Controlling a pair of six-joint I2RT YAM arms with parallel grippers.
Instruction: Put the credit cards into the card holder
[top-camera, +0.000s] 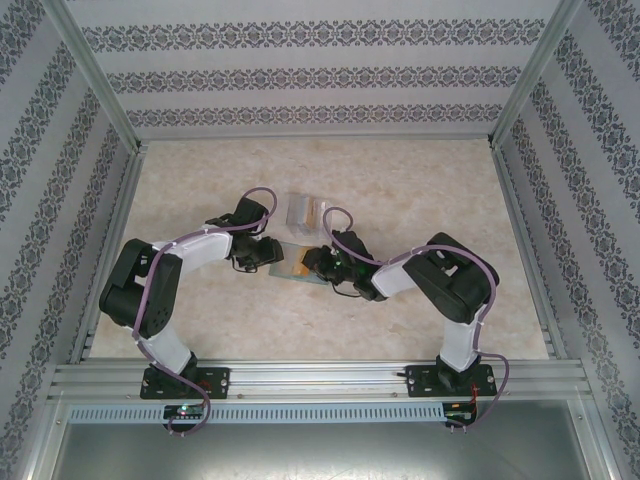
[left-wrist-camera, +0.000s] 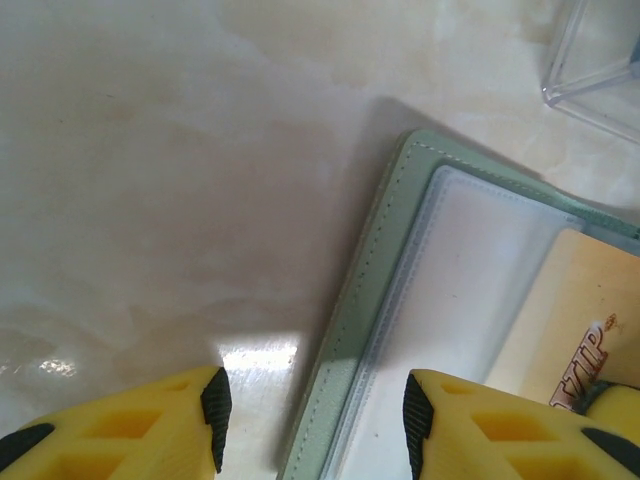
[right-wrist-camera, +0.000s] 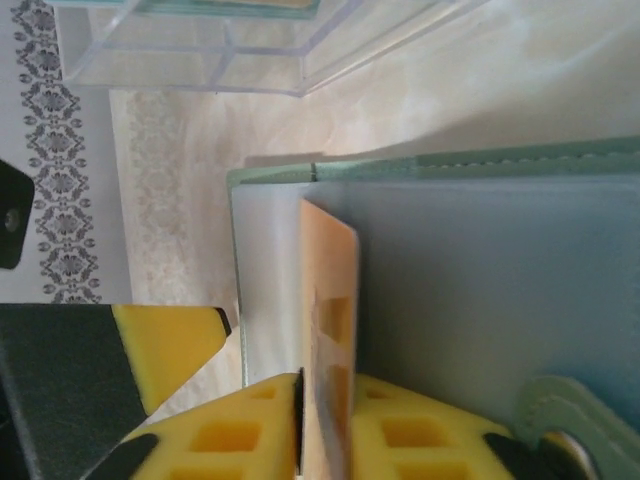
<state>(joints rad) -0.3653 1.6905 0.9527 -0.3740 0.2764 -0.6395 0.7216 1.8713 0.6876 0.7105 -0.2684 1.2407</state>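
1. The card holder (left-wrist-camera: 368, 290), a sage-green folding wallet, lies open near the middle of the counter (top-camera: 200, 320), with its clear sleeves facing up.
2. A clear plastic box (top-camera: 305, 210) sits just beyond it, toward the far edge; its contents are too small to make out.
3. The left gripper (left-wrist-camera: 315, 400) is open and holds nothing. Its 2 fingers stand apart astride the card holder's stitched edge, 1 over bare counter and 1 over a clear sleeve.
4. An orange credit card (right-wrist-camera: 330, 290) stands on edge over the open card holder, between the 2 fingers of the right gripper (right-wrist-camera: 328, 385).
5. Both fingers lie close against the credit card; whether they clamp it cannot be told.
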